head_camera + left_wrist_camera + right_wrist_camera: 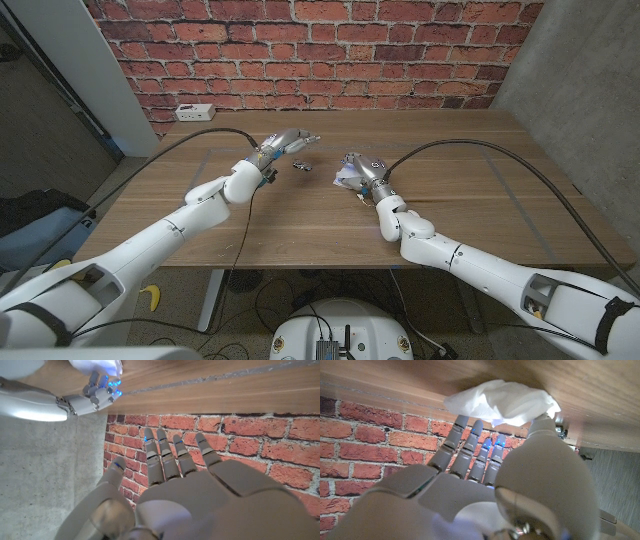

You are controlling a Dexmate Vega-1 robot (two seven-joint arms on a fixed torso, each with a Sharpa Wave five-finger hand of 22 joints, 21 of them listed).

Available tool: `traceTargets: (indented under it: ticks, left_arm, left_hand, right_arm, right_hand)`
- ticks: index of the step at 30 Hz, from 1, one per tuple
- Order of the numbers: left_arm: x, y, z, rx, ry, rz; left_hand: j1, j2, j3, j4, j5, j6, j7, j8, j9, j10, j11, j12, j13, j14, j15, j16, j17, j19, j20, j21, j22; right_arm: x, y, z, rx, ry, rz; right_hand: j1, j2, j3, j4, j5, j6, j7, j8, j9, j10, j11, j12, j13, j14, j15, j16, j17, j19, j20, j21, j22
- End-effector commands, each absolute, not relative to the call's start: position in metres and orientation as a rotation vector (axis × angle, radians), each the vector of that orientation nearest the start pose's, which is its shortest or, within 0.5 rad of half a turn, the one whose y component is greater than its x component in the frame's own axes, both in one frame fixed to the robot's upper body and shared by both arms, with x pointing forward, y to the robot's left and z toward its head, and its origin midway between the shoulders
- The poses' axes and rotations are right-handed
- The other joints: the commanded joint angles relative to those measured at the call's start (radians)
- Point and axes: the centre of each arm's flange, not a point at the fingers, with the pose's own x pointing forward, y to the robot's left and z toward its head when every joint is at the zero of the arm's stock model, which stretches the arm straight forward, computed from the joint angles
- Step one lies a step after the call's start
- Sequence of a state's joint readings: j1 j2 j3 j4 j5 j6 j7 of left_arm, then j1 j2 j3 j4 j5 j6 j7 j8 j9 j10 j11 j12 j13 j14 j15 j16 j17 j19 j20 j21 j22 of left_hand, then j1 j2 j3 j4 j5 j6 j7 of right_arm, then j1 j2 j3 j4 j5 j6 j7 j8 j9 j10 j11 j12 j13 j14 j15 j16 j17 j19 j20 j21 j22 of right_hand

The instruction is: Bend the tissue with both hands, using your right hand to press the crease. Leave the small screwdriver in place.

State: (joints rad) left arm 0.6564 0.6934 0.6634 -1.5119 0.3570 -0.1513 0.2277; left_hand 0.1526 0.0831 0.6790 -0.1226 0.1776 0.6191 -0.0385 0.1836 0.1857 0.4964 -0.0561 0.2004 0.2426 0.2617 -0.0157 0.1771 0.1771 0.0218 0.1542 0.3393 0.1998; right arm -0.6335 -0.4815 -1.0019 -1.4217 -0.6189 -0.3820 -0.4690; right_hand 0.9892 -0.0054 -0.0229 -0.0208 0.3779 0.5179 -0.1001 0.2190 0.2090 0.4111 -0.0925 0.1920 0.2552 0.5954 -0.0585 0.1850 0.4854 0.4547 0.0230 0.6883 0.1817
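A crumpled white tissue (349, 177) lies on the wooden table (470, 200) near the middle. My right hand (368, 175) is right at it, and in the right wrist view the thumb tip (542, 422) touches the tissue (502, 401) while the fingers (470, 452) stretch out straight past it. The small dark screwdriver (303, 166) lies just left of the tissue. My left hand (284, 146) hangs over the table behind the screwdriver, fingers (170, 457) spread and holding nothing. The left wrist view also catches my right hand (97, 395) on the tissue (97, 366).
A white box sits at the table's back left, in front of the brick wall. Black cables (480, 150) trail across the table from both wrists. The table's right half and front strip are bare wood.
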Motion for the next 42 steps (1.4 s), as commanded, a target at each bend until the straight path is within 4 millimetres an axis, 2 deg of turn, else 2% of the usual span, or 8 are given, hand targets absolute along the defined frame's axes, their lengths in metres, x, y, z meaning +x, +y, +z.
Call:
traceTargets:
  ticks: [1,5,10,17,20,27,31,42]
  left_arm:
    - [0.641,0.175,0.025,1.529,-0.531,-0.193]
    - [0.644,0.162,0.022,1.663,-0.414,-0.17]
    - [0.648,0.151,0.018,1.736,-0.324,-0.199]
    - [0.647,0.142,0.009,1.727,-0.399,-0.271]
    - [0.646,0.139,0.006,1.727,-0.412,-0.3]
    - [0.645,0.13,0.0,1.779,-0.4,-0.292]
    - [0.645,0.126,-0.003,1.784,-0.428,-0.323]
    - [0.638,0.115,-0.012,1.774,-0.517,-0.425]
  left_hand:
    - [0.09,0.013,0.039,-0.046,0.014,-0.18,-0.088,-0.011,-0.005,-0.194,0.006,-0.021,-0.033,-0.171,0.019,-0.005,0.001,-0.138,-0.027,-0.064,0.003]
    - [0.131,0.028,0.053,-0.04,0.032,-0.356,-0.18,-0.012,-0.006,-0.383,0.026,-0.016,-0.038,-0.383,0.082,-0.006,0.001,-0.294,-0.019,-0.118,0.012]
    - [0.179,0.084,0.101,-0.008,0.072,-0.596,-0.183,0.0,-0.007,-0.617,0.025,0.011,-0.044,-0.665,0.111,0.069,0.016,-0.434,-0.019,-0.113,0.012]
    - [0.207,0.085,0.118,-0.027,0.074,-0.62,-0.184,0.0,-0.007,-0.62,-0.105,0.016,-0.049,-0.586,0.043,0.045,-0.002,-0.43,-0.04,-0.103,0.007]
    - [0.208,0.082,0.116,-0.027,0.072,-0.62,-0.184,0.0,-0.007,-0.637,-0.116,0.008,-0.05,-0.583,0.043,0.038,-0.002,-0.431,-0.037,-0.102,0.007]
    - [0.2,0.084,0.092,-0.011,0.073,-0.752,-0.184,-0.016,-0.009,-0.75,-0.005,-0.013,-0.052,-0.663,0.091,0.002,-0.001,-0.497,-0.042,-0.12,0.009]
    - [0.194,0.086,0.081,-0.002,0.078,-0.811,-0.185,-0.011,-0.008,-0.763,-0.128,-0.006,-0.054,-0.655,0.068,0.01,-0.001,-0.503,-0.044,-0.115,0.011]
    - [0.192,0.088,0.075,0.002,0.081,-0.84,-0.185,-0.009,-0.008,-0.788,-0.156,-0.011,-0.055,-0.645,0.035,0.012,-0.001,-0.502,-0.05,-0.111,0.012]
  right_arm:
    - [0.629,-0.118,-0.073,-1.434,-0.657,-0.191]
    - [0.628,-0.12,-0.075,-1.431,-0.655,-0.193]
    - [0.629,-0.122,-0.076,-1.423,-0.656,-0.198]
    - [0.63,-0.124,-0.078,-1.423,-0.638,-0.205]
    - [0.631,-0.125,-0.079,-1.427,-0.631,-0.204]
    - [0.631,-0.124,-0.08,-1.424,-0.641,-0.205]
    - [0.633,-0.124,-0.08,-1.43,-0.633,-0.21]
    - [0.64,-0.122,-0.08,-1.445,-0.597,-0.22]
  right_hand:
    - [-0.016,-0.002,-0.021,0.004,0.018,-0.072,-0.004,-0.028,0.0,-0.049,-0.001,-0.008,0.0,-0.059,-0.124,-0.003,-0.017,-0.029,0.021,-0.017,0.002]
    - [-0.027,-0.003,-0.028,0.01,0.023,-0.086,-0.002,-0.03,-0.001,-0.068,-0.002,-0.009,-0.001,-0.081,-0.12,-0.002,-0.023,-0.038,0.027,-0.024,0.001]
    - [-0.029,-0.004,-0.031,0.012,0.026,-0.087,-0.002,-0.028,-0.001,-0.069,-0.001,-0.006,-0.002,-0.087,-0.122,0.0,-0.027,-0.044,0.021,-0.028,0.001]
    - [-0.032,-0.001,-0.033,0.015,0.03,-0.087,-0.001,-0.026,-0.001,-0.071,0.001,-0.003,-0.002,-0.092,-0.121,0.003,-0.03,-0.045,0.017,-0.031,0.001]
    - [-0.037,0.0,-0.036,0.018,0.033,-0.087,0.0,-0.024,-0.002,-0.072,0.001,-0.002,-0.003,-0.104,-0.116,0.002,-0.033,-0.048,0.019,-0.034,0.001]
    - [-0.043,0.001,-0.04,0.021,0.037,-0.084,0.005,-0.021,-0.002,-0.076,0.003,-0.001,-0.004,-0.109,-0.112,0.005,-0.037,-0.051,0.024,-0.038,0.001]
    - [-0.045,0.003,-0.042,0.023,0.039,-0.081,0.006,-0.02,-0.003,-0.076,0.004,0.001,-0.004,-0.109,-0.115,0.008,-0.039,-0.052,0.023,-0.04,0.001]
    - [-0.05,0.005,-0.047,0.027,0.044,-0.086,0.006,-0.021,-0.003,-0.087,-0.002,0.0,-0.005,-0.127,-0.112,0.007,-0.045,-0.064,0.023,-0.048,0.0]
